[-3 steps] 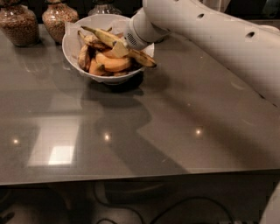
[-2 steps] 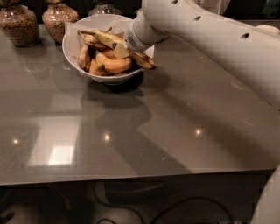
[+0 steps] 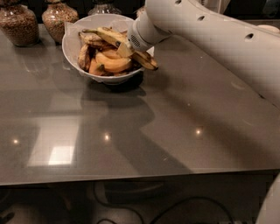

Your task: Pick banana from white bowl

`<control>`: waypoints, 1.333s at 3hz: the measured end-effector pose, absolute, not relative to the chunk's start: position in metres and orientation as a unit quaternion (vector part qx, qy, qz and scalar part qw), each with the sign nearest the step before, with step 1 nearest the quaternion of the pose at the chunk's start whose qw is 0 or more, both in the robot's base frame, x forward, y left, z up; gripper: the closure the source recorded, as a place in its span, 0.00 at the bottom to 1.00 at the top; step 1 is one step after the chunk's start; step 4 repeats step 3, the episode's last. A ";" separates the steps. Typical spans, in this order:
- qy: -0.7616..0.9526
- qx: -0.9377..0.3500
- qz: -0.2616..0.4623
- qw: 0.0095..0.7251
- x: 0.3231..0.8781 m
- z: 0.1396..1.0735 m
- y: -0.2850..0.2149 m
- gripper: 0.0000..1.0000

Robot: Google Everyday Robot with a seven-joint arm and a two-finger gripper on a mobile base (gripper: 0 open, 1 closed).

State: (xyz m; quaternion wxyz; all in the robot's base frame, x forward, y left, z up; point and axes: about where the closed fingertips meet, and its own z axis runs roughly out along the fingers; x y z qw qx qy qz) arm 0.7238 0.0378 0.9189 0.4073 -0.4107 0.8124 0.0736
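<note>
The white bowl stands at the back left of the grey table and holds several bananas. The long, slim speckled banana lies on top of the pile, slanting from the bowl's upper left down to the right, with its dark tip out over the right rim. My gripper comes in from the upper right on the white arm and sits right on this banana's mid-length, hiding that part and any sticker. A plump orange-yellow banana lies below it, and browner ones lie at the left.
Two glass jars of brown grains stand behind the bowl at the back left, and a third jar stands behind it. The white arm spans the upper right. The table's front edge runs across the bottom, with cables beneath it.
The gripper stays at the long banana over the bowl, with only a slight shift of the wrist. The bowl and the other bananas have not moved.
</note>
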 end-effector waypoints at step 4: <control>0.768 -0.485 0.077 0.411 0.659 0.988 0.021 1.00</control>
